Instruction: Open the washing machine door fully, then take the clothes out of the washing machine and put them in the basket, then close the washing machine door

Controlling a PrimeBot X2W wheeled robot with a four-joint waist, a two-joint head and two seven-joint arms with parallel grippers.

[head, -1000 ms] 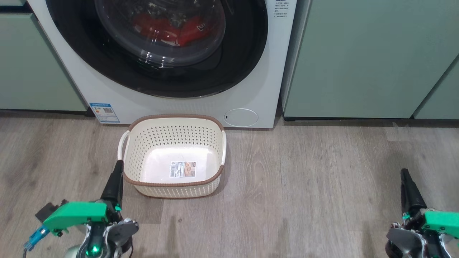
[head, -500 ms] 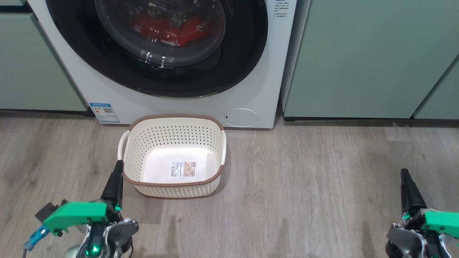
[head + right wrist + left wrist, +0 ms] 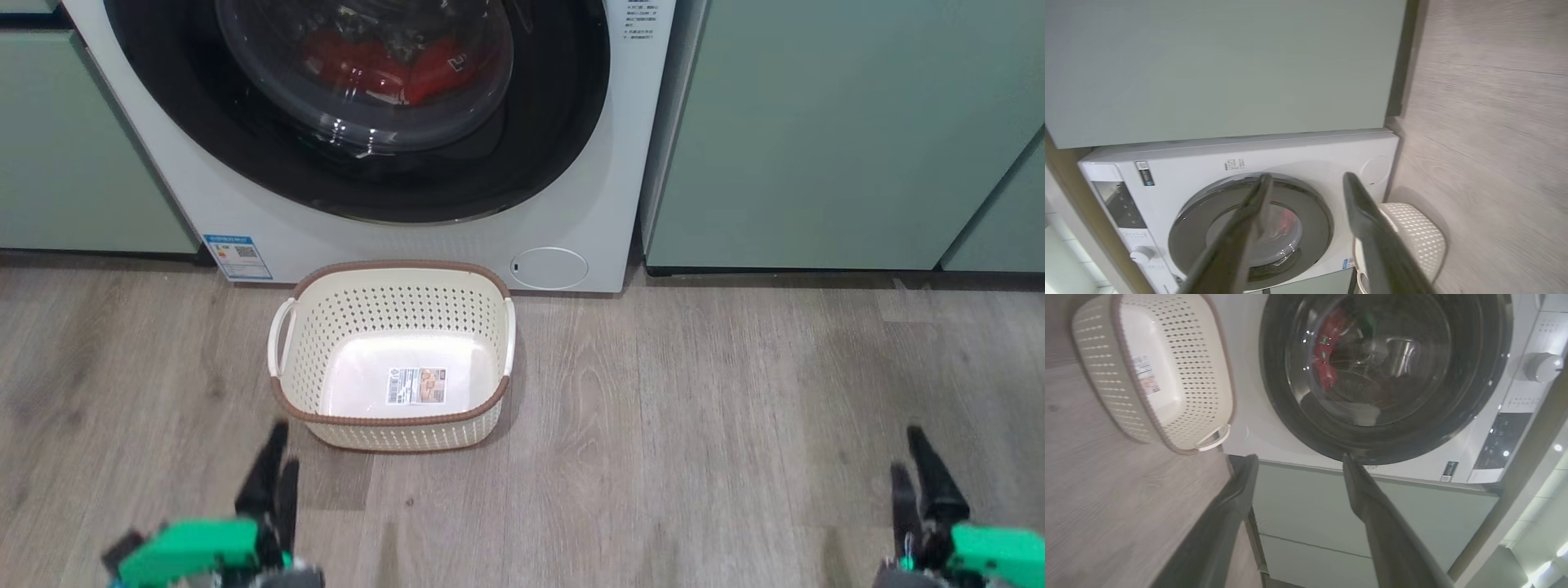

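Wood-grain floor point(image 3: 694, 425) carries the basket point(image 3: 392, 422) just before the washing machine point(image 3: 620, 163); the washing machine door point(image 3: 563, 98) is shut, the clothes point(image 3: 359, 69) a red blur behind glass. Left end effector point(image 3: 286, 447) and right end effector point(image 3: 905, 449) hover low, fingers point(image 3: 1384, 539) parted, grasping nothing, wrists blurred and cropped.

Floor point(image 3: 694, 425): grey-brown wood-look planks are lying with their grain running front to back.
Left cabinet point(image 3: 73, 139): pale green with a plain front, it is standing at the floor's far left edge.
Right cabinet point(image 3: 816, 131): the same green, it is standing along the floor's far edge on the right.
End door point(image 3: 1008, 212): green, it is sitting at the far right corner, with a thin seam slanting beside it.
Plinth gap point(image 3: 816, 278): a dark strip is running under the right cabinet along the floor's far edge.
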